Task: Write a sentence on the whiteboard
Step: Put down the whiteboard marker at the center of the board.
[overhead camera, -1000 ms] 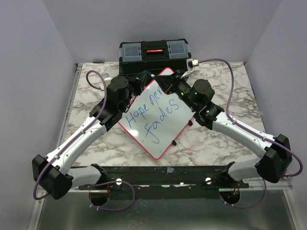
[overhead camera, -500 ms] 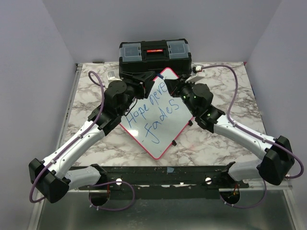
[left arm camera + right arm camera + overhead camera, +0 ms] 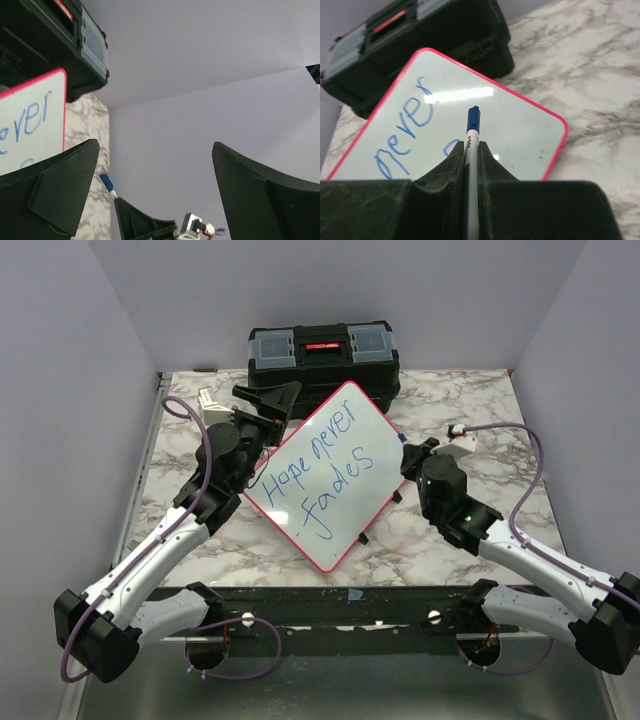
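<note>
**"Hope never fades" on the board, arms either side**

Here we are above the marble desk [image 3: 440, 390], and the whiteboard [image 3: 335, 505] sits in the middle, turned like a diamond, its red-pink frame bright against the stone. Blue handwriting runs across it: "Hope never fades", in two slanted lines. Behind its top corner sits the black toolbox [image 3: 322, 358], against the back wall. On the left, the left end effector [image 3: 268, 400] hangs just beside the board's upper-left edge, jaws spread apart. Over on the right, the right end effector [image 3: 408, 455] sits close by the board's right corner; its jaws can't be made out from up here.
</note>
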{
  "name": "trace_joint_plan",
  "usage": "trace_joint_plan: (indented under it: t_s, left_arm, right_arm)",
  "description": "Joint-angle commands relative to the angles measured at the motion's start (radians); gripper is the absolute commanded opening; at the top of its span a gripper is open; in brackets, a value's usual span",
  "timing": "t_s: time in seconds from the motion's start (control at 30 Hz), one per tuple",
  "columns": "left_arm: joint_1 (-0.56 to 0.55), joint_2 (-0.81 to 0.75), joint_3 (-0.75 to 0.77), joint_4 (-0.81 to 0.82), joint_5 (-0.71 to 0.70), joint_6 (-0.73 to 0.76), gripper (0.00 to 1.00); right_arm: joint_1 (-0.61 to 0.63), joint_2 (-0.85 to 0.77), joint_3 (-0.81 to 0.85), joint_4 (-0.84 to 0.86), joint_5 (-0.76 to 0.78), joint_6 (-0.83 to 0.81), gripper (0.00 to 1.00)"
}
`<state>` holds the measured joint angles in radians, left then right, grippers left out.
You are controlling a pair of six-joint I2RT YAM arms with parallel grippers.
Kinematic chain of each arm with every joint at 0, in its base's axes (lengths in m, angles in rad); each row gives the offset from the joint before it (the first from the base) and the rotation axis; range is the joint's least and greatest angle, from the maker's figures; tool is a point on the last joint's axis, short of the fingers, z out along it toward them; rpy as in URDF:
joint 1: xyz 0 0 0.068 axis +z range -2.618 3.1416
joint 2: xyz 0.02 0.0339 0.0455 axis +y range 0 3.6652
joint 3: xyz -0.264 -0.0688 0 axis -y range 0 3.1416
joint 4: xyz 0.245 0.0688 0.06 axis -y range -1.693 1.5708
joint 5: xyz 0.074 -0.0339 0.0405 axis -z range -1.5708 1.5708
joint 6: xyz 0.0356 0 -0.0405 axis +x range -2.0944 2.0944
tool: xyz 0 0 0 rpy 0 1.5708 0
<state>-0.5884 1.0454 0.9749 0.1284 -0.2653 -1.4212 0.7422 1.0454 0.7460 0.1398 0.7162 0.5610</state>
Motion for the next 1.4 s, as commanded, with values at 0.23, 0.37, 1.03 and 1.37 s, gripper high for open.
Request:
trace_joint_plan:
  t_s: [0.23,0.37,1.03,1.37]
  left_arm:
    - [0.019,-0.105,-0.101,0.282,-0.119,0.509,0.98]
    - [0.020,-0.139,-0.151,0.377,-0.134,0.616,0.98]
    - [0.024,-0.176,-0.157,0.364,-0.220,0.772,0.99]
    - [0.029,-0.194,-0.218,0.430,-0.220,1.069,0.98]
  right_arm:
    - [-0.002,-0.076,-0.156,-0.370,0.187,0.349,0.01]
    - [-0.002,-0.061,-0.190,-0.414,0.179,0.447,0.03]
    - [-0.003,-0.021,-0.241,-0.481,0.157,0.584,0.85]
    - [-0.003,-0.098,-0.202,-0.475,0.188,0.444,1.00]
